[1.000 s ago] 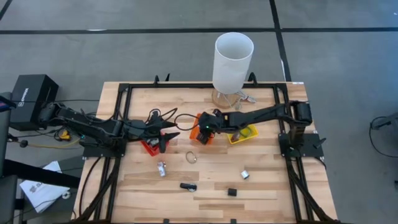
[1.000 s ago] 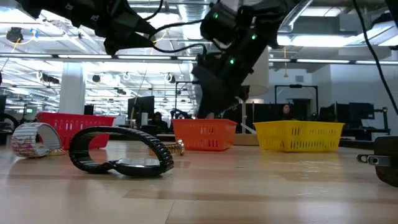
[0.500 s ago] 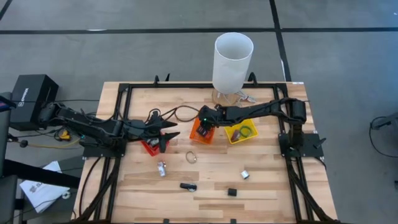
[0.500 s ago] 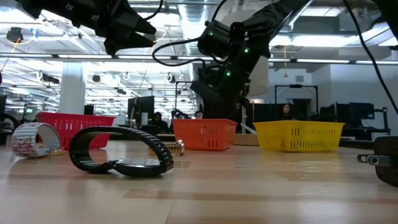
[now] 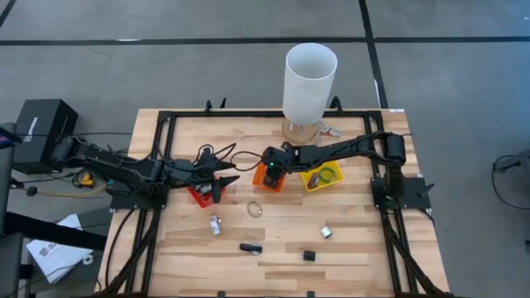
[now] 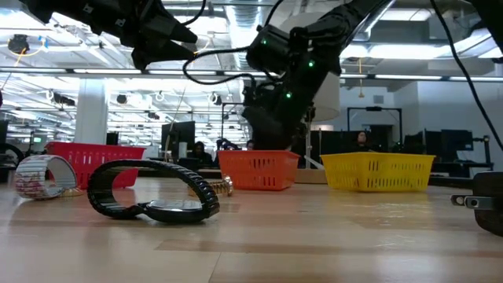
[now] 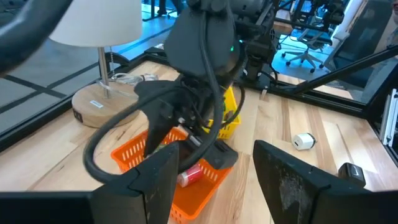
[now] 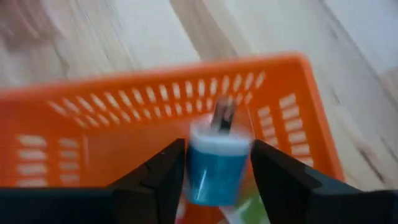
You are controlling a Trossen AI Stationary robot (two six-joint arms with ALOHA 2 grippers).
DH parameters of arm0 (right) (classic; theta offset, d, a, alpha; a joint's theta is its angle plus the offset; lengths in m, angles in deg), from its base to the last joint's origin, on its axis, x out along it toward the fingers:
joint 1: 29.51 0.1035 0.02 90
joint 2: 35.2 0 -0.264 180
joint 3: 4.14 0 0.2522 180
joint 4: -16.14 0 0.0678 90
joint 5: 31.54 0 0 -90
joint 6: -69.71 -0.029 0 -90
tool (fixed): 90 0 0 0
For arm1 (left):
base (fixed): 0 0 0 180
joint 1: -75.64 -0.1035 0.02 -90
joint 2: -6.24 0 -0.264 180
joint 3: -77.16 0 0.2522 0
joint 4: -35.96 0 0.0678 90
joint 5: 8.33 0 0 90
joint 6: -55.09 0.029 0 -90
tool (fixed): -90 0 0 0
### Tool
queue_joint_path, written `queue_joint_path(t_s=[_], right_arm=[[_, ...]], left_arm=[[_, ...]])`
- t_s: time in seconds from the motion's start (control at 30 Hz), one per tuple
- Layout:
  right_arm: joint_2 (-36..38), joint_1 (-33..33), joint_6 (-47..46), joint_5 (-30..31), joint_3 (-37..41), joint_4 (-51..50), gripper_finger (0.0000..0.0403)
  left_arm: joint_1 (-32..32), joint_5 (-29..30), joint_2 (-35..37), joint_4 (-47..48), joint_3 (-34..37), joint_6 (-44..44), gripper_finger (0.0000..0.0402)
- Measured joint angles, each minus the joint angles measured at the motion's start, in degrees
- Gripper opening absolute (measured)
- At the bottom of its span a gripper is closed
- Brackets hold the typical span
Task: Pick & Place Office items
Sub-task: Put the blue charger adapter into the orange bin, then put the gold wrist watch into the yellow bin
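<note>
From the high view, I am seeing the right gripper (image 5: 274,168) reaching in from the right side of the frame and hovering over the orange bin (image 5: 270,177) at the centre of the table (image 5: 348,257). The left gripper (image 5: 220,175) is waiting just left of centre, above the red bin (image 5: 199,195). The yellow bin (image 5: 323,176) is sitting just right of the orange one, with a green ring (image 5: 330,174) inside. Lower in the frame, a tan ring (image 5: 254,209), a small white bit (image 5: 326,233) and two black pieces (image 5: 251,247) are lying scattered on the wood, well apart from the bins.

In the low view, I am looking at a black band (image 6: 151,190) lying in the left foreground, with the orange bin (image 6: 258,170) at centre behind it and the right arm hanging over it.

In the left wrist view, the left gripper's fingers (image 7: 155,180) are standing apart with nothing between them, and the orange bin (image 7: 168,163) is showing a red bit (image 7: 190,175) inside.

In the right wrist view, the right gripper (image 8: 214,171) is clamping a blue and white item (image 8: 216,163) between its fingers, directly above the orange bin (image 8: 112,109).
</note>
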Motion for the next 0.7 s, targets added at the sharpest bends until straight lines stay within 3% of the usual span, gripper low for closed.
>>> queue_joint_path(t_s=[0.3,0.5,0.7], right_arm=[[-0.15,-0.84,0.00,0.16,0.07,-0.32,0.0227],[0.26,-0.99,0.03,0.16,-0.18,-0.80,0.0225],[0.26,-0.85,2.90,0.04,-5.49,-5.08,0.0220]], left_arm=[[0.00,0.00,0.00,0.00,0.00,0.00,0.0204],[0.00,-0.02,0.00,-0.02,0.00,0.00,0.0204],[0.00,-0.02,0.00,-0.01,0.00,0.00,0.0204]])
